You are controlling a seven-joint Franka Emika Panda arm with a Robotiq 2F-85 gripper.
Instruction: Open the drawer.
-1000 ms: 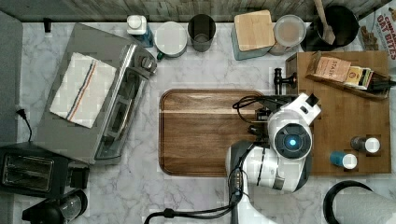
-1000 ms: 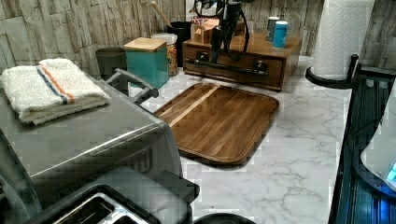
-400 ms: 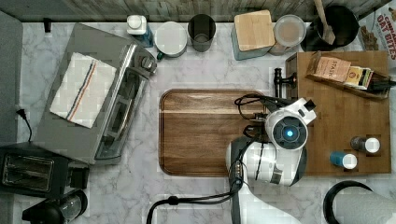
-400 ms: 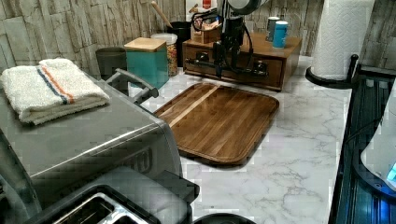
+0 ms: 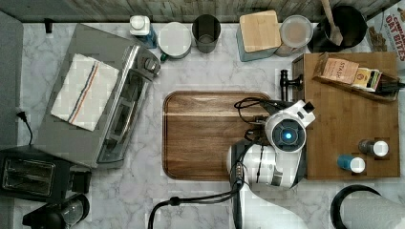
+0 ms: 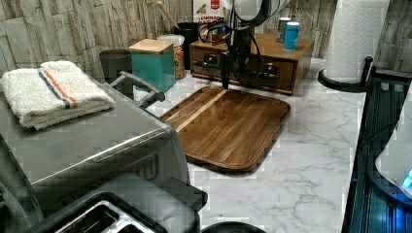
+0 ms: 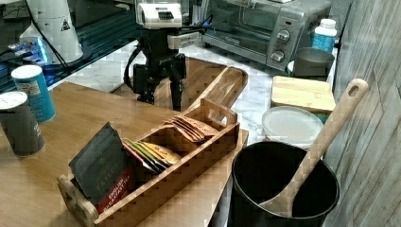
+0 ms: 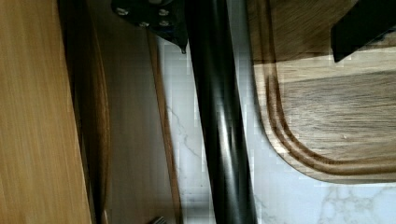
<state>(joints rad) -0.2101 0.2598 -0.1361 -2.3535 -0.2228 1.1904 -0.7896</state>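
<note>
The light-brown drawer [image 6: 284, 80] fronts the bamboo box at the left view's back. Its long black bar handle [image 6: 257, 74] crosses the front. My gripper [image 6: 226, 82] hangs straight down in front of the drawer, fingers open. In the wrist view the handle [image 8: 224, 140] runs between my two fingers [image 8: 159, 18], with the drawer front [image 8: 135, 140] on one side and the cutting board on the other; neither finger touches the bar. In the right view the gripper [image 7: 160, 97] dips below the box's top edge. From above, the arm's wrist [image 5: 286, 133] covers the fingers; one end of the handle [image 5: 285, 83] shows.
A dark wooden cutting board [image 5: 205, 133] lies right beside the handle. On the box top stand a tea organiser [image 7: 156, 161] and two shakers [image 5: 351, 164]. A toaster oven [image 5: 100, 95], a teal canister [image 5: 260, 33], a black pot [image 7: 283, 189] and a paper-towel roll [image 6: 354, 39] ring the counter.
The gripper has come down in front of the drawer and shifted slightly toward the top view's left, so its open fingers now straddle the handle. The drawer has not visibly moved.
</note>
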